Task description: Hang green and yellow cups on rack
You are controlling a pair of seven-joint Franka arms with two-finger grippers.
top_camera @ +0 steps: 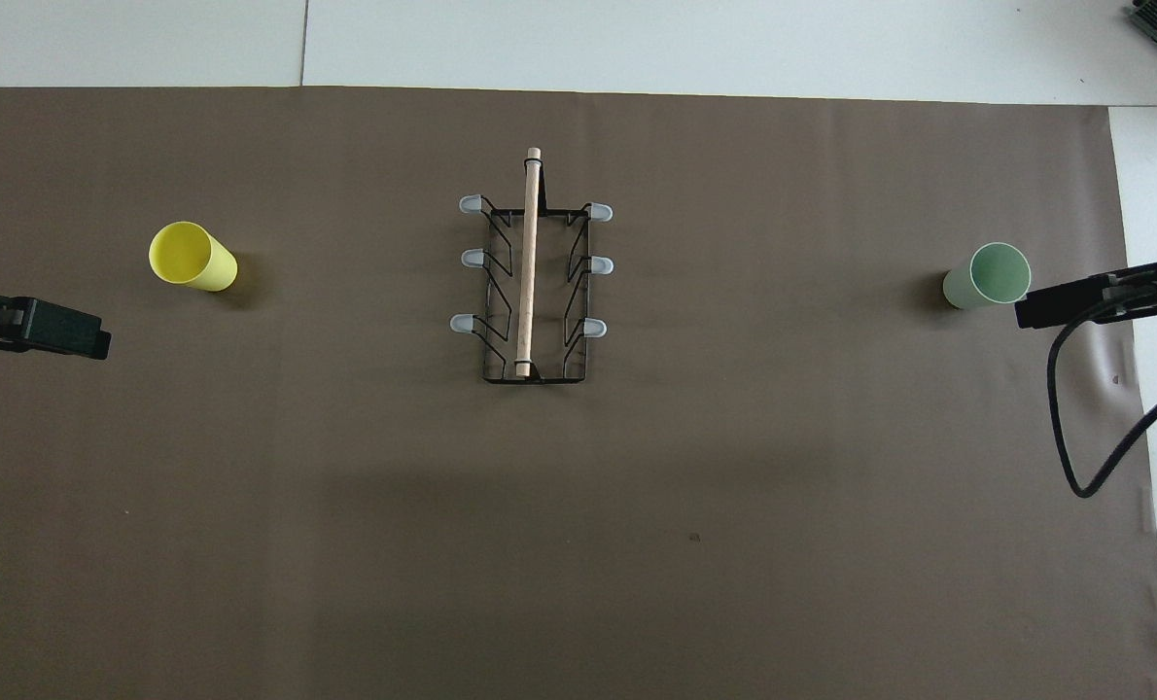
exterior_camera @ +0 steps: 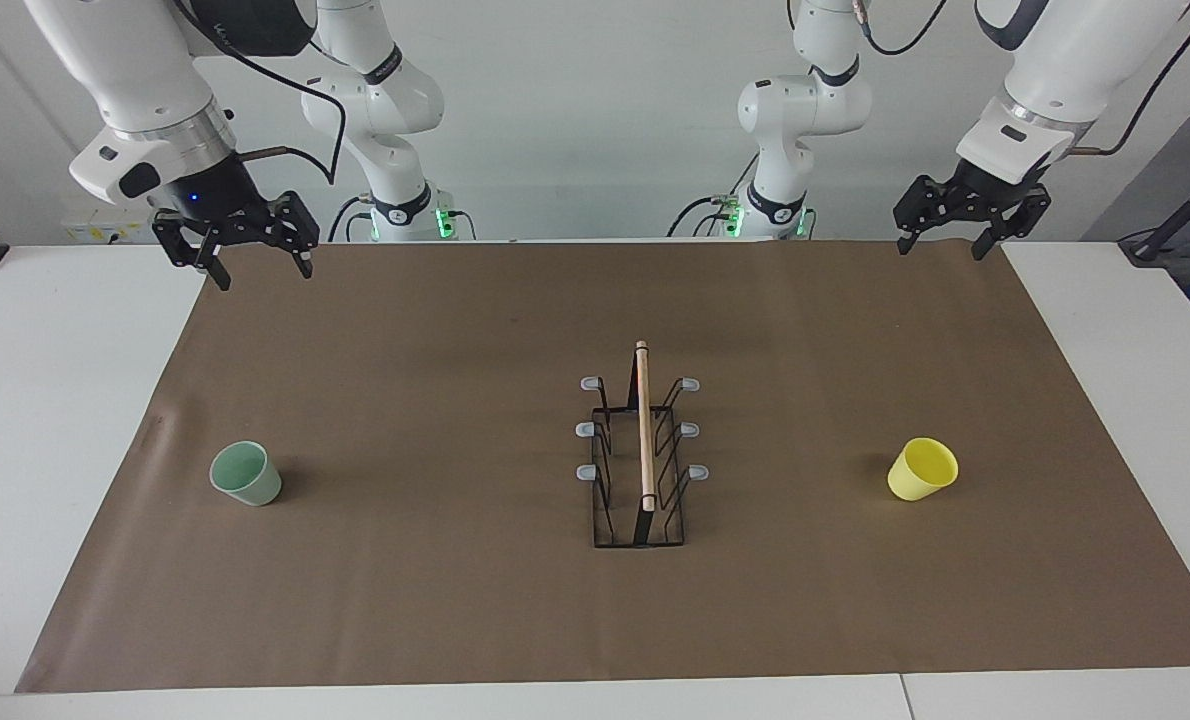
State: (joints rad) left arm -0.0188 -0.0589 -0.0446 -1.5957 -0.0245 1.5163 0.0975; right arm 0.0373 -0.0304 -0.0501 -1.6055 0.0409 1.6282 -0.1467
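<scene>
Green cup [exterior_camera: 246,474] and yellow cup [exterior_camera: 923,469] both stand upright, mouths up, on the brown mat [exterior_camera: 455,600], at opposite ends with the rack [exterior_camera: 641,450] between them, so no step is begun. The rack's wooden rod [exterior_camera: 643,425] runs away from the robots. The left gripper [exterior_camera: 941,238] and right gripper [exterior_camera: 248,260] wait raised over the mat's left and right ends with jaws apart; next, I think, each must descend to its nearer cup.

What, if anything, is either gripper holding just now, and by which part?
Nothing is held. The left gripper and right gripper hang open and empty; the green cup and yellow cup stand untouched on the mat.
</scene>
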